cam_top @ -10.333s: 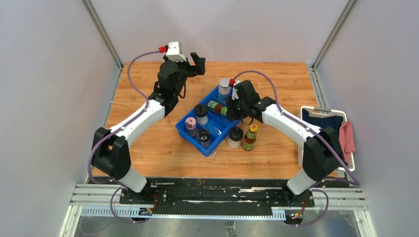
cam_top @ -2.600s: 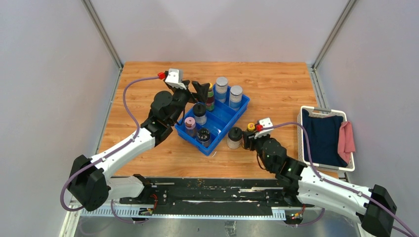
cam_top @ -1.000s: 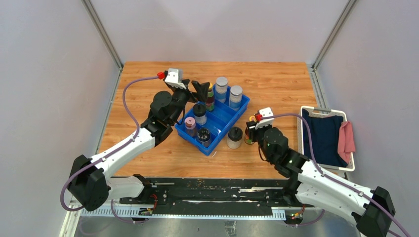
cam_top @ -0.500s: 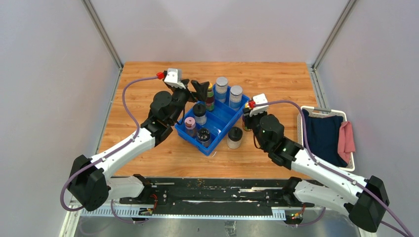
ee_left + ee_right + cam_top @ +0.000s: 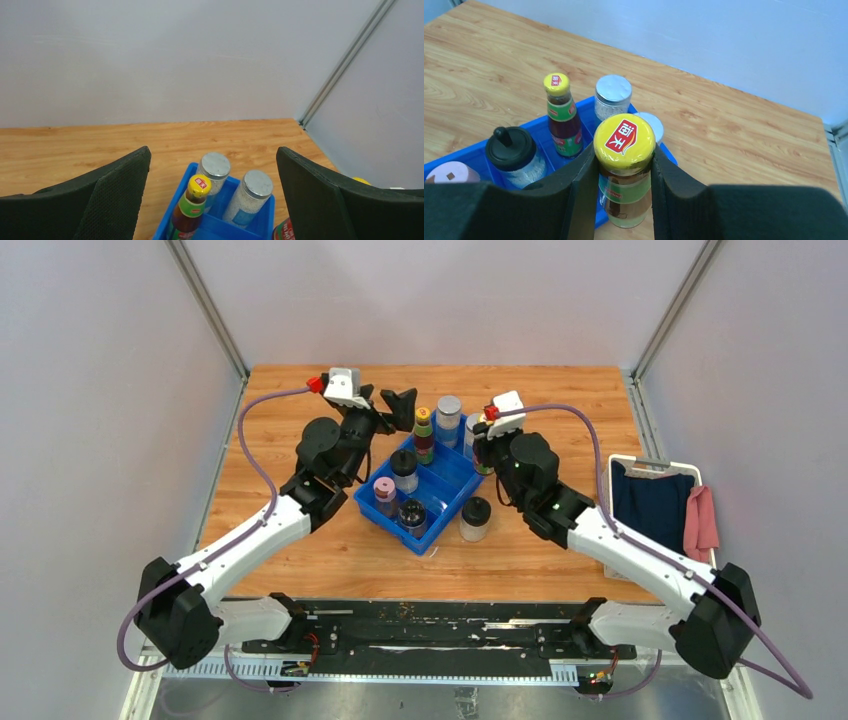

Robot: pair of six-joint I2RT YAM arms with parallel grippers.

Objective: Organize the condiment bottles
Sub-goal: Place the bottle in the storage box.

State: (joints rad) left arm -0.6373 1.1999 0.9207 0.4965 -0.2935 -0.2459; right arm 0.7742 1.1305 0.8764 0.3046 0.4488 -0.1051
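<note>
We start from the wooden table [image 5: 300,540], where the blue tray [image 5: 445,495] sits slantwise at the centre and a white basket [image 5: 612,468] of cloths stands well apart at 3 o'clock. Over the tray's 1 o'clock end the right gripper [image 5: 624,155] is closed tight just under the cap of a yellow-capped bottle [image 5: 624,137], held upright. We judge it is kept vertical and high so that it clears the standing jars and can go straight down into a free compartment. The left gripper [image 5: 212,152] hangs at the tray's 11 o'clock, fingers spread wide and holding nothing, probably to stay out of its partner's path. Inside the tray stand a second yellow-capped bottle [image 5: 423,432], two grey-lidded jars [image 5: 214,170], two black-lidded jars [image 5: 405,468] and a pink-lidded jar [image 5: 384,492]. A loose black-lidded jar [image 5: 476,518] stands on the wood just beside the tray at 5 o'clock, not yet sorted. The top view partly hides the carried bottle behind the right wrist; only the right wrist view shows the grip clearly. The left wrist view shows both grey lids side by side, one of which the top view half covers.
</note>
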